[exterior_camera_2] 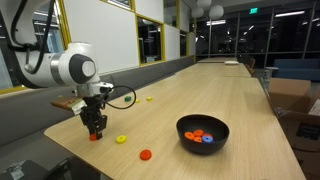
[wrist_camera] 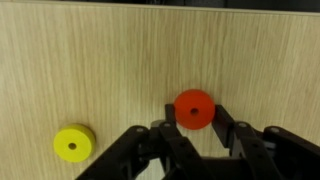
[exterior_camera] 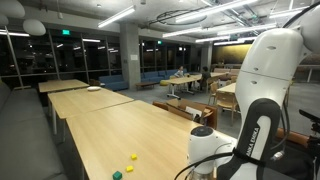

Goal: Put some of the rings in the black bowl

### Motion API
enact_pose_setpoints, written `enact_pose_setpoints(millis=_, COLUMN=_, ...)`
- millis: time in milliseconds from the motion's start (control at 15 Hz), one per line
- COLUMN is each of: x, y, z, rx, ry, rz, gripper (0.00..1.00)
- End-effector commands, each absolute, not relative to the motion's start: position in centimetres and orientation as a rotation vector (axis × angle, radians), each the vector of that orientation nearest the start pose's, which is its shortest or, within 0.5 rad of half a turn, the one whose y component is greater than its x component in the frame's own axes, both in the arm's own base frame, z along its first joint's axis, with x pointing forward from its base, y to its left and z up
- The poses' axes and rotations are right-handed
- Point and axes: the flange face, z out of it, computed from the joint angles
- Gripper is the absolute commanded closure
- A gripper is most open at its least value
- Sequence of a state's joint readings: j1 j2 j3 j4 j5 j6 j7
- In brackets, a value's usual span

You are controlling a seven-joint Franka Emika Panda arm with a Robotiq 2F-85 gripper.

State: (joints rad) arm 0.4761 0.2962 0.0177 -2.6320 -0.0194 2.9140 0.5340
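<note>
The black bowl (exterior_camera_2: 186, 139) stands on the long wooden table and holds several orange, blue and red rings (exterior_camera_2: 201, 136). My gripper (exterior_camera_2: 95, 132) is down at the table surface to the bowl's left. In the wrist view its fingers (wrist_camera: 194, 128) press on both sides of a red ring (wrist_camera: 194, 108). A yellow ring (wrist_camera: 73, 143) lies beside it, also seen in an exterior view (exterior_camera_2: 121, 139). An orange-red ring (exterior_camera_2: 146, 154) lies nearer the table's front edge. A small yellow ring (exterior_camera_2: 150, 98) lies farther back.
In an exterior view, two yellow rings (exterior_camera: 131, 156) and a green ring (exterior_camera: 117, 175) lie on the table beside the robot's white arm (exterior_camera: 262, 90). More tables and chairs stand behind. The table edge runs close to the gripper.
</note>
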Motion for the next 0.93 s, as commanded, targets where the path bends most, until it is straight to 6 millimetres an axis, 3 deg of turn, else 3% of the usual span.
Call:
enact_pose_setpoints(millis=0, x=36.4, y=19.3, z=15.5, rx=-3.145, ry=0.055, rz=-0.012, gripper=0.79)
enact_pose_setpoints(millis=200, x=36.8, y=17.9, z=16.2, rx=-3.139, ry=0.098, rz=-0.033, gripper=0.79)
enact_pose_setpoints(millis=333, x=37.5, y=15.9, z=17.4, rx=-3.127, ry=0.167, rz=-0.070, gripper=0.79)
enact_pose_setpoints(millis=533, x=39.1, y=11.6, z=19.6, rx=-3.112, ry=0.305, rz=-0.139, gripper=0.79)
enact_pose_setpoints(millis=867, x=42.0, y=2.7, z=23.2, rx=-3.077, ry=0.560, rz=-0.278, gripper=0.79)
